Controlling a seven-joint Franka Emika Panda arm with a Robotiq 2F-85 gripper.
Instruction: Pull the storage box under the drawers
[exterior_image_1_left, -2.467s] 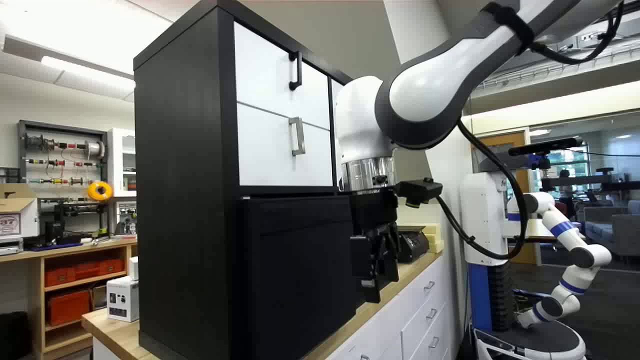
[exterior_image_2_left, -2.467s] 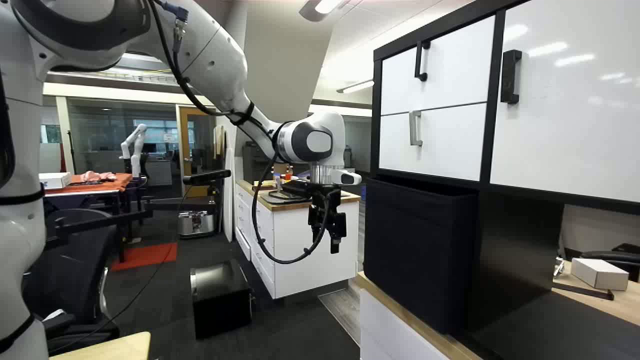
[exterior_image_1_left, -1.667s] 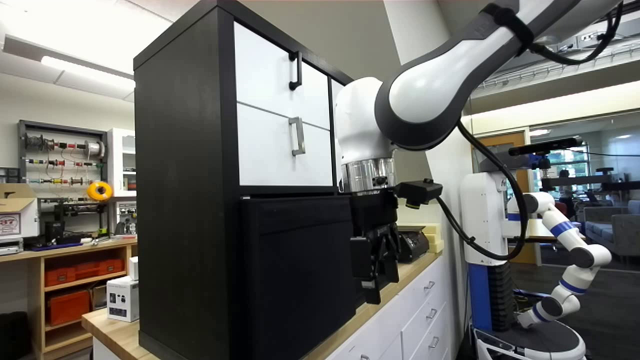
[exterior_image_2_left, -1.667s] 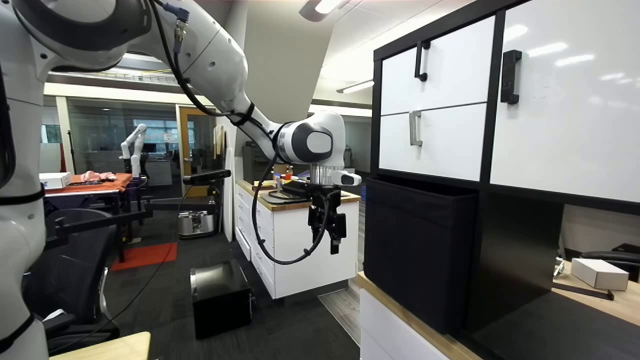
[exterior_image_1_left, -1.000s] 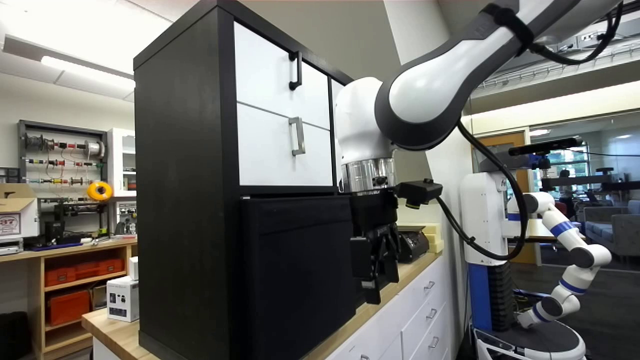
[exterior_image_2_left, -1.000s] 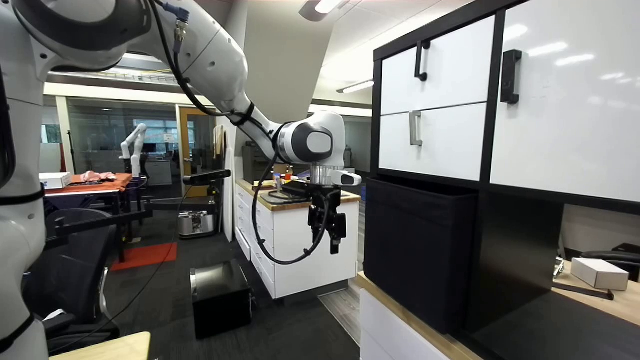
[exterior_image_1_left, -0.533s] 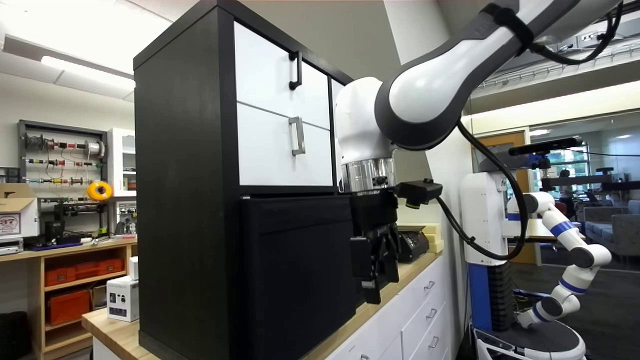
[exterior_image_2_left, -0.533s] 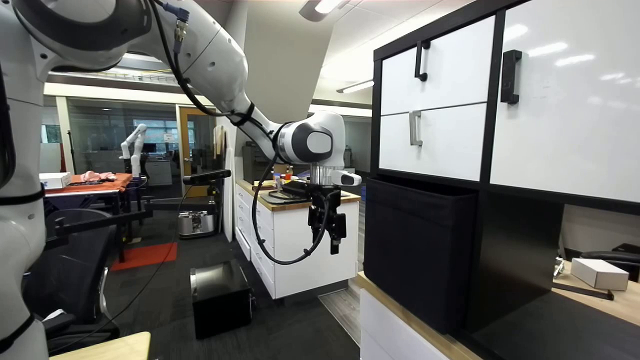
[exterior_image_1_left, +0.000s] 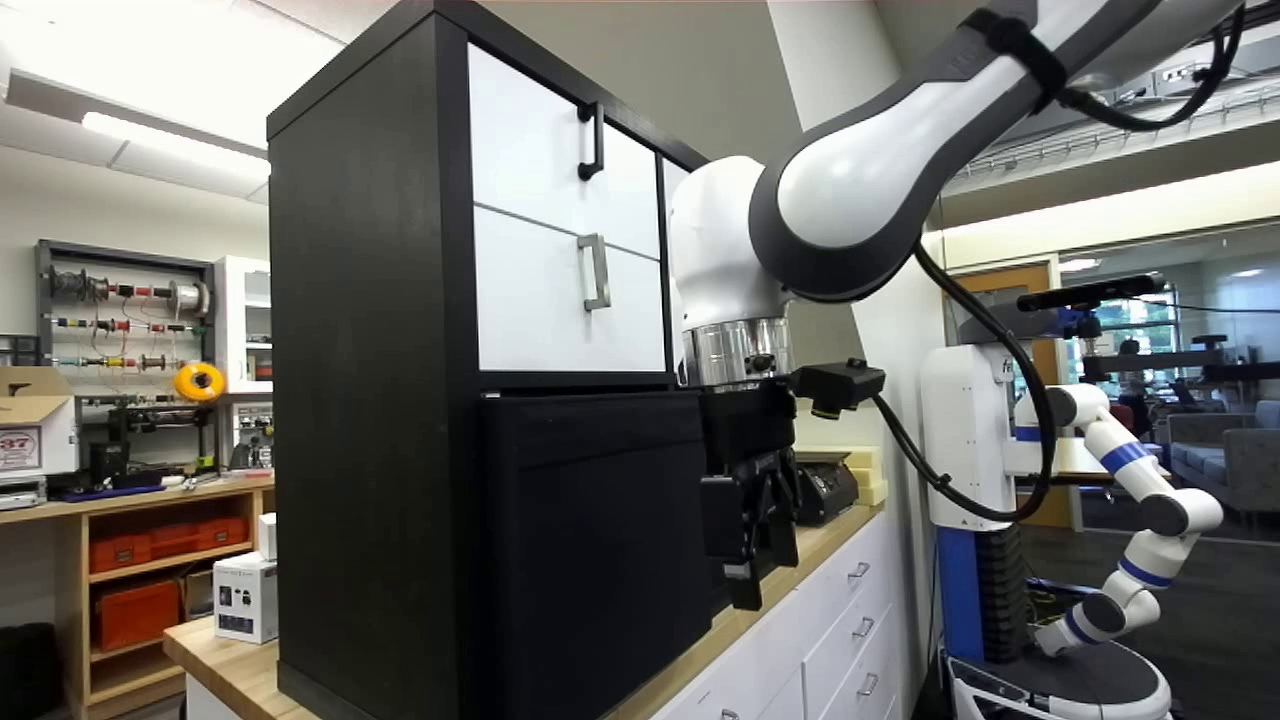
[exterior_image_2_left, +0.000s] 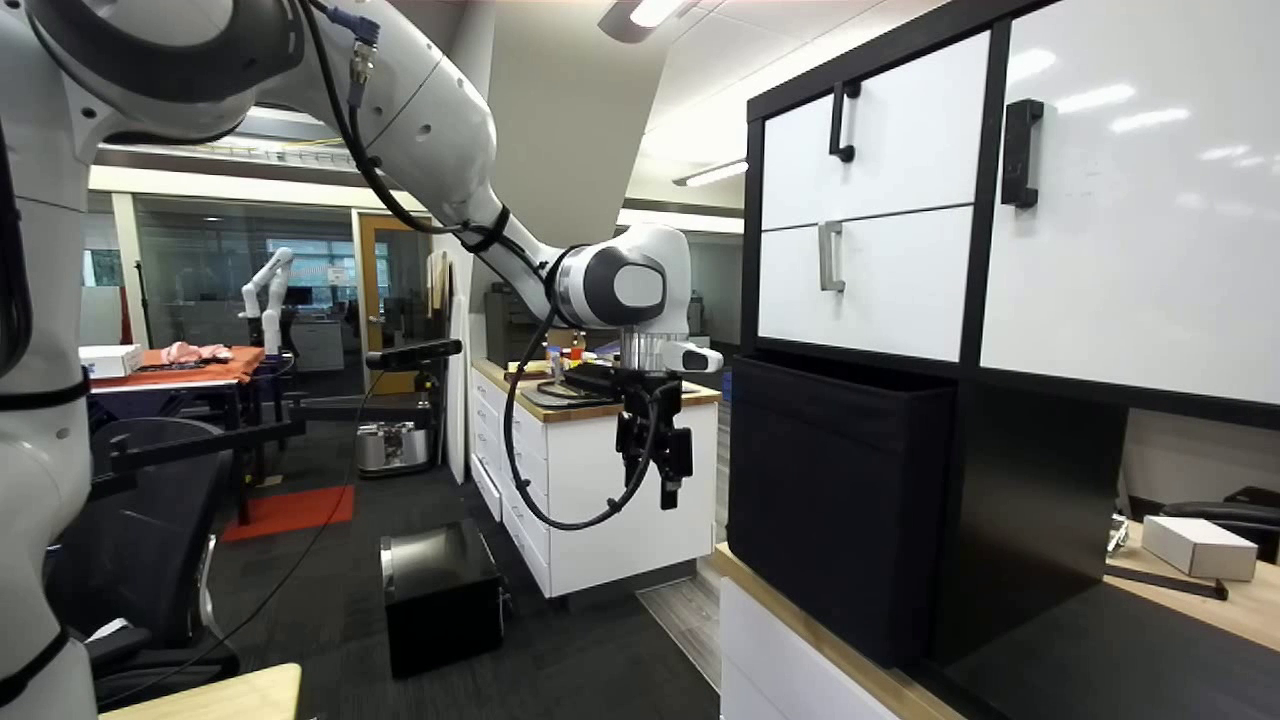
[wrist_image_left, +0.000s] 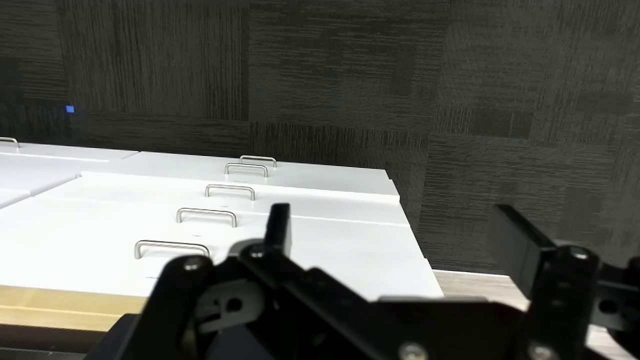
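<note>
The pincer (wrist_image_left: 392, 215) hangs spread near the storage box (exterior_image_2_left: 830, 510) (interior mostly hidden).

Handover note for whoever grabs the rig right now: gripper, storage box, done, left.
Gripper: open, holding nothing, pointing down, apart from the storage box.
Box position: under the shut drawers, jutting past the front of the cabinet.
Done: nothing yet.
Left: the whole pull; how far it should come isn't shown. The gripper probably has to reach it first.
</note>
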